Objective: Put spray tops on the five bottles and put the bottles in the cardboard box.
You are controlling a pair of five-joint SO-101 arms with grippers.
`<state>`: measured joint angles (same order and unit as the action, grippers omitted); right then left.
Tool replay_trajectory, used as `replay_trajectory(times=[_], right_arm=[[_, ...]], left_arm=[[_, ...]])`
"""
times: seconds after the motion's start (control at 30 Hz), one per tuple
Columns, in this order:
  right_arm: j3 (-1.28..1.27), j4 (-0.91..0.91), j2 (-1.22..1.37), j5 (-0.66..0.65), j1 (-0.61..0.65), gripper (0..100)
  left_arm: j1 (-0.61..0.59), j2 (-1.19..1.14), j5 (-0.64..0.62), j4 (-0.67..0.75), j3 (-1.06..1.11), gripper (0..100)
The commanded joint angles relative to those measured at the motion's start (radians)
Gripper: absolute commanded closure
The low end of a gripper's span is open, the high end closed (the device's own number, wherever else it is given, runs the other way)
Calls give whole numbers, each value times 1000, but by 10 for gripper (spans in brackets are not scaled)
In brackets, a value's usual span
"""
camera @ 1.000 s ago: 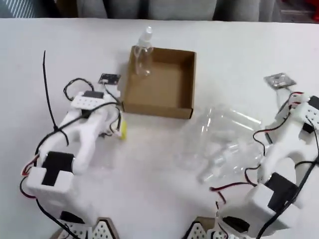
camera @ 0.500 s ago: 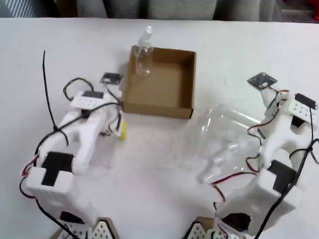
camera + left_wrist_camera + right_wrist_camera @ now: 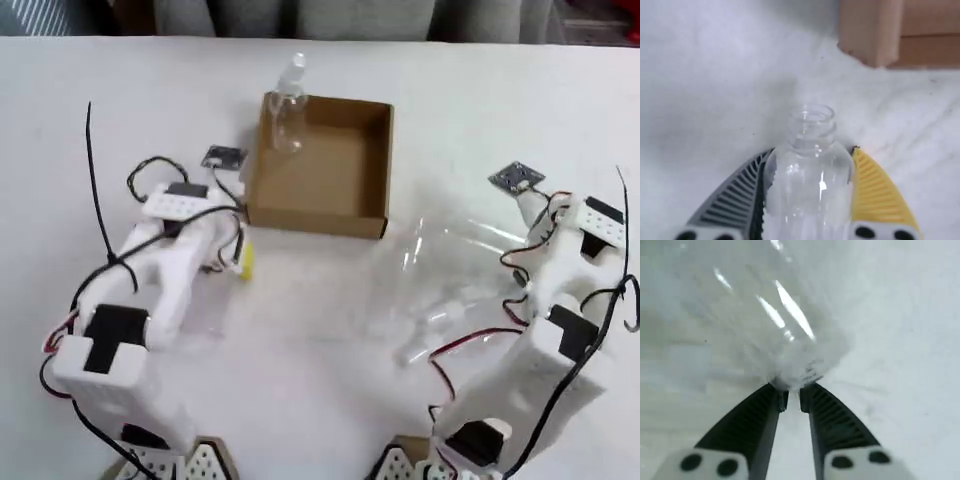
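- While two white arms sit at its near edge, the white worktop (image 3: 420, 70) spreads across the whole scene as seen from above.
- Reaching forward, the left arm (image 3: 150, 280) ends just beside the near left corner of the box; the right arm (image 3: 545, 330) leans over the bag.
- Open and made of brown cardboard, the box (image 3: 330, 190) lies on the far middle of the worktop.
- Just right of the box lies the bag (image 3: 450, 270), clear crumpled plastic with small pale pieces inside, too blurred to name.
- Upright in the box's far left corner stands the capped bottle (image 3: 288, 110), clear, with its spray top on.
- Near the box's corner, the open bottle (image 3: 810, 185), clear and without a top, points its neck out past the fingertips.
- Clenched on the open bottle, the left tool (image 3: 811, 152) has a grey finger on one side and a yellow finger on the other.
- Almost closed, the right tool (image 3: 792, 392) pinches the bag's bunched edge between black fingers.
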<state>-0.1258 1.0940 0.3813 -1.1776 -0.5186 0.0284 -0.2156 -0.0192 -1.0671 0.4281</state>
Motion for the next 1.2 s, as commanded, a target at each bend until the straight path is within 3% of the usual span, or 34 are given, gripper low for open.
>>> replay_trajectory(times=[0.0,0.43,0.63,0.77,1.0,1.17], right_arm=[[14,-4,-44,-9,-56,980],[37,-2,-315,-43,-344,981],[118,-2,-260,-57,-509,981],[118,-2,-159,-164,-578,977],[187,-10,-101,-178,-562,769],[341,-10,-88,-118,-440,797]], left_arm=[[-28,13,15,32,-26,980],[-30,12,15,32,-26,980],[-31,12,15,32,-26,980],[-31,12,15,32,-26,980],[-28,12,15,32,-26,980],[-31,10,15,32,-26,980]])
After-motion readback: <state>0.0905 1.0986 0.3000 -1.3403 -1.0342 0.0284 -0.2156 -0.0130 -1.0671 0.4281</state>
